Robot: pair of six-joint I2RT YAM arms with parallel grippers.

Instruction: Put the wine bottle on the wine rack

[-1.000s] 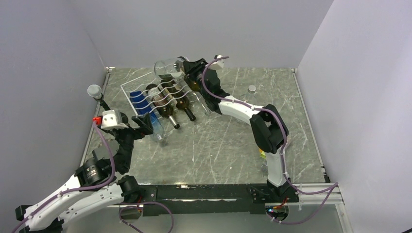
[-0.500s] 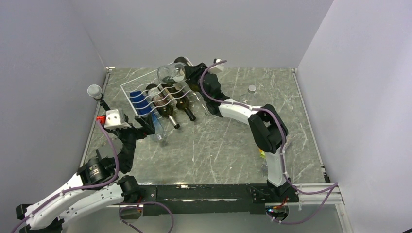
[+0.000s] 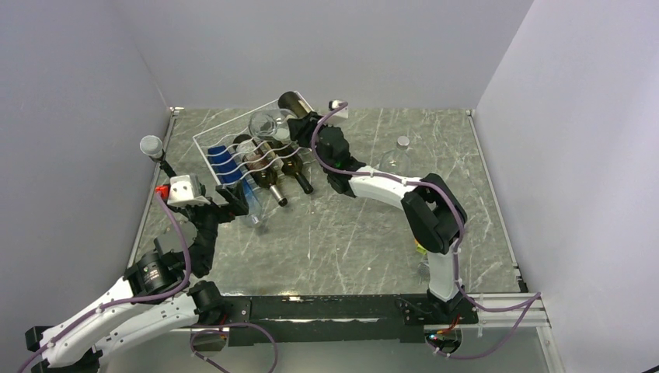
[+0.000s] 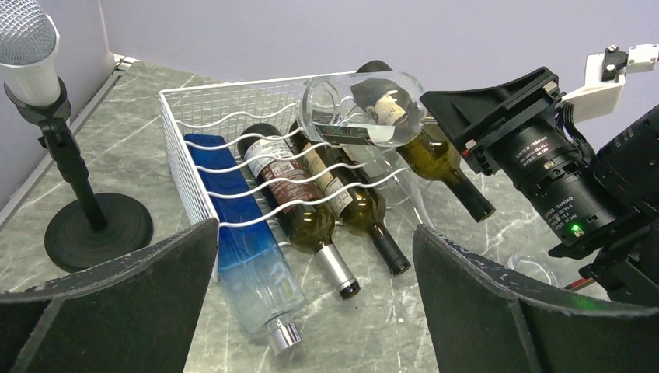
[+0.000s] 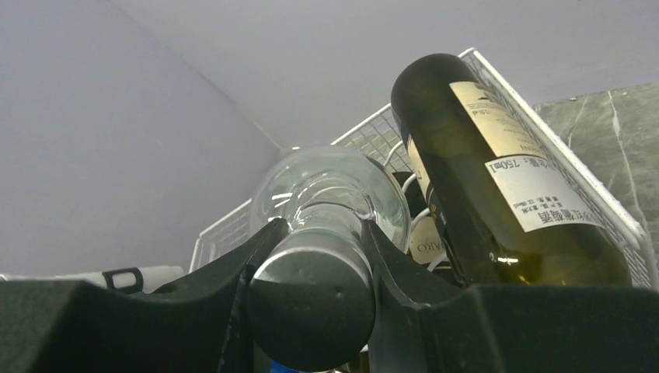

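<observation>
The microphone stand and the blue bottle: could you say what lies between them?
Bare table and the wine rack, namely its wire end wall, shown by the left wrist view.

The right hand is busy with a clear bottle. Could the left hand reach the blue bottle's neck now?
Probably yes: the left hand is open, facing the blue bottle; its capped neck juts out of the wine rack, nothing between.
</observation>
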